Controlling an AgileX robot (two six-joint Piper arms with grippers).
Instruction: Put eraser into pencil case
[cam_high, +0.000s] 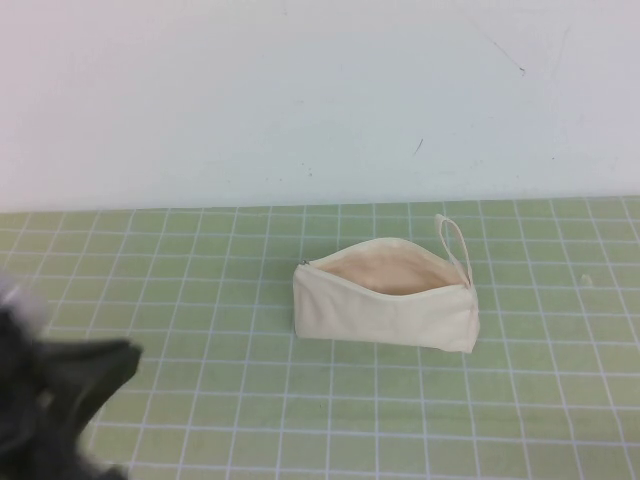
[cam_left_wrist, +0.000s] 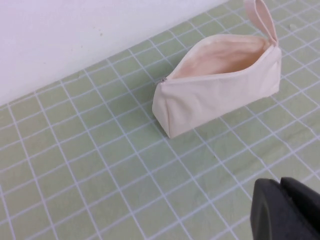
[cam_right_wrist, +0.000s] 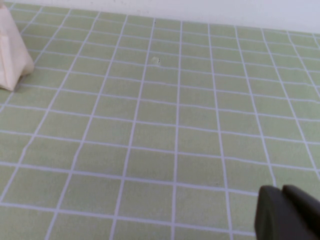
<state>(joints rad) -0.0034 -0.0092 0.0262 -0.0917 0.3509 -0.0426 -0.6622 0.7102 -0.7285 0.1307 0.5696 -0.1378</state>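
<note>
Since no eraser shows anywhere, pencil case sits unzipped mid-mat; left gripper hangs near-left, right gripper off right, both shut on nothing. Next: locate eraser.

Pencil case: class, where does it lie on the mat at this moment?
In the high view the pencil case lies unzipped right of centre on the green grid mat, near the white wall, ahead and right of the left gripper.

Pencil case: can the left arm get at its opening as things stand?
Probably yes. The pencil case lies unzipped with its mouth upward, and only bare mat shows between it and the left gripper at the near left. The right gripper is elsewhere.
</note>
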